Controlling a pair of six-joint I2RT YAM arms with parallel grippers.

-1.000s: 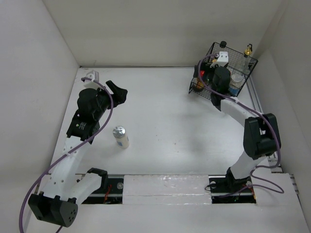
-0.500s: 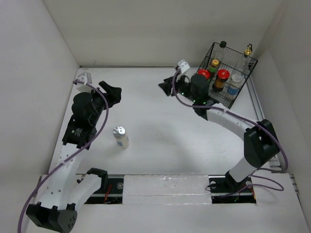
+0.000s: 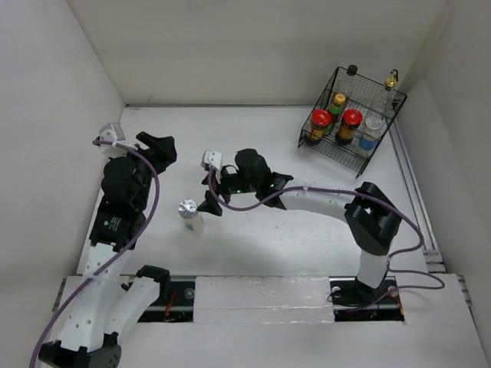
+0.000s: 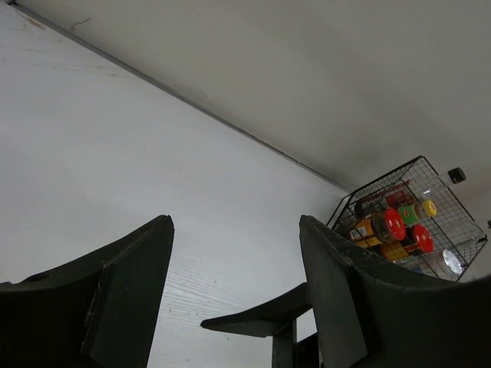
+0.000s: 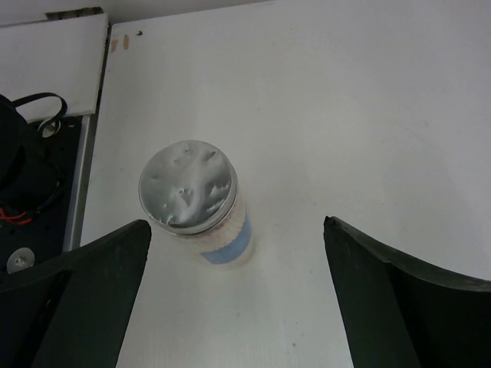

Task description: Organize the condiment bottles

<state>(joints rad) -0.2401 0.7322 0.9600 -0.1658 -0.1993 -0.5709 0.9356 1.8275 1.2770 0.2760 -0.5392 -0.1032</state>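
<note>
A silver-capped white shaker (image 3: pixel 189 215) stands upright on the near-left part of the table (image 3: pixel 268 245), alone and well apart from the rest. Its foil-like cap is crinkled. A pale blue band wraps its body, and any writing on it is too small to read.

The right gripper (image 3: pixel 208 192) sits just to the shaker's right with its fingers spread wide. The wrist view shows the shaker in the gap ahead of them, touching neither. The left gripper (image 4: pixel 236 222) hangs farther left, only partly open and grasping nothing.

In the far right corner, the black wire rack (image 3: pixel 370 80) holds six bottles:
- two red-lidded jars (image 3: pixel 321 119) with orange labels
- one yellow-capped bottle (image 3: pixel 338 100)
- one black-capped bottle (image 3: pixel 352 71)
- one clear bottle (image 3: pixel 392 80)
- a second white shaker (image 3: pixel 373 127)

None of the labels can be read.
</note>
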